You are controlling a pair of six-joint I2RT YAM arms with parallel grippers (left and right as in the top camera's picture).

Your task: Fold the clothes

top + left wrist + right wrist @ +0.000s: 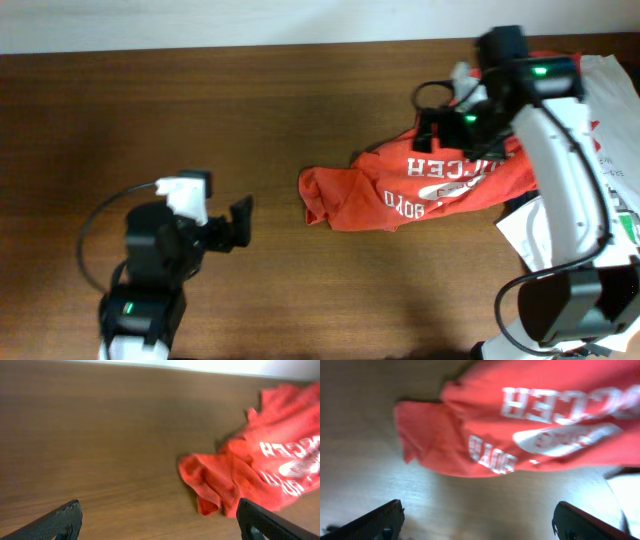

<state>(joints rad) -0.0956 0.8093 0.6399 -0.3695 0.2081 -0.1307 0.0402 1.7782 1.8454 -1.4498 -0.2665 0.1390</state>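
Note:
The red-orange T-shirt (pixel 420 185) lies crumpled on the wooden table, right of centre, with its white lettering facing up. It also shows in the left wrist view (pixel 260 470) and in the right wrist view (pixel 520 425). My left gripper (pixel 240 222) is open and empty at the lower left, well apart from the shirt's left edge; its fingers (pixel 157 517) frame bare table. My right gripper (pixel 445 125) is open and empty over the shirt's far edge; its fingers (pixel 477 517) are spread wide, with nothing between them.
A pile of white cloth lies at the right edge, partly under my right arm. More white material (pixel 530 235) lies below the shirt's right end. The table's far edge (pixel 250 45) meets a pale wall.

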